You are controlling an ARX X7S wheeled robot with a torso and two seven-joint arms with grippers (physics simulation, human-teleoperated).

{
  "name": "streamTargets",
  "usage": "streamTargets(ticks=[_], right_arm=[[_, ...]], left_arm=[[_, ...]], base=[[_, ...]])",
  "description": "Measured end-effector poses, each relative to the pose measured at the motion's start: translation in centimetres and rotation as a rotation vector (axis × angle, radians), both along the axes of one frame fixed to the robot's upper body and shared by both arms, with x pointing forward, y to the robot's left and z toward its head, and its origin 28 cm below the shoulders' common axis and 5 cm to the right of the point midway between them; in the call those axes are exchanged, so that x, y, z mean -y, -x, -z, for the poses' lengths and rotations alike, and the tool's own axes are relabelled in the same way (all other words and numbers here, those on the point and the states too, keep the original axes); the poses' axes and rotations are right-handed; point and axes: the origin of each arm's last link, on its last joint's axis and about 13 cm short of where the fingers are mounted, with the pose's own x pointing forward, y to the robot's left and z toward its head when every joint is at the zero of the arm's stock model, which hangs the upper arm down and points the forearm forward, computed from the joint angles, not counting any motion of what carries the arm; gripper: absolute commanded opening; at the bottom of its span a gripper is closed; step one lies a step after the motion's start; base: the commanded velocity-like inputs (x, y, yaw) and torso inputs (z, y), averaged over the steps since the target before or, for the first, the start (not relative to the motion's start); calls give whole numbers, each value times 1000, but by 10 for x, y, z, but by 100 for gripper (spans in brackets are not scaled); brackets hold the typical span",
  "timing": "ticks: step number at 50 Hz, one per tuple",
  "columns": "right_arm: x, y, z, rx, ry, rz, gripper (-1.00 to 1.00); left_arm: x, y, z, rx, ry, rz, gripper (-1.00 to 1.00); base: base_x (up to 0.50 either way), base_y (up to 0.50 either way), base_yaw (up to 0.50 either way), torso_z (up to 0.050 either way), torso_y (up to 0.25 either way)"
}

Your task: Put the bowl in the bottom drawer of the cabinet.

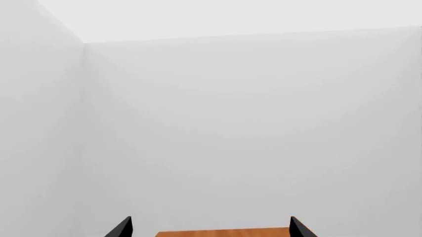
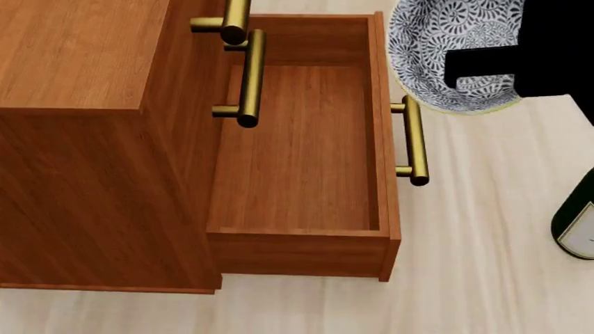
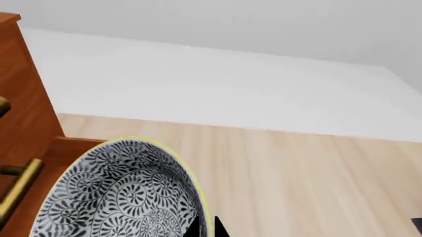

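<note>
The cabinet [image 2: 74, 62] stands at the left of the head view, and the bottom drawer [image 2: 297, 153] is pulled out with nothing inside it. The blue-patterned bowl [image 2: 427, 42] hangs tilted just beyond the drawer's front panel and brass handle [image 2: 413, 139]. My right gripper [image 2: 461, 72] is shut on its rim. In the right wrist view the fingertips [image 3: 197, 230] pinch the rim of the bowl [image 3: 118, 192], with one finger inside and one outside. My left gripper [image 1: 211, 228] is open and holds nothing; it is above a strip of cabinet wood [image 1: 224, 232] and faces white walls.
A dark green bottle [image 2: 577, 223] with a pale label stands at the right edge, close to my right arm. The brass handles of the two upper drawers [image 2: 246, 76] jut out over the open drawer's back. Pale wood floor [image 2: 483, 229] lies to the drawer's right.
</note>
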Motion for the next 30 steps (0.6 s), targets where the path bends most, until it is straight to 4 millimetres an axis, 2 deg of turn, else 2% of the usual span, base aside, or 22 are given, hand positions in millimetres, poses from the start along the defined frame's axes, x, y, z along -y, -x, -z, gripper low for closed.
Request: streamTargets(ticks=[14, 30], right_arm=[[-14, -23, -10, -32, 56, -32, -100], [-32, -43, -6, -76, 110, -70, -100]], left_arm=[[1, -2, -1, -1, -3, 4, 100], [1, -2, 0, -4, -4, 5, 100]], base=[[0, 0, 0, 0, 1], [0, 0, 0, 0, 0]])
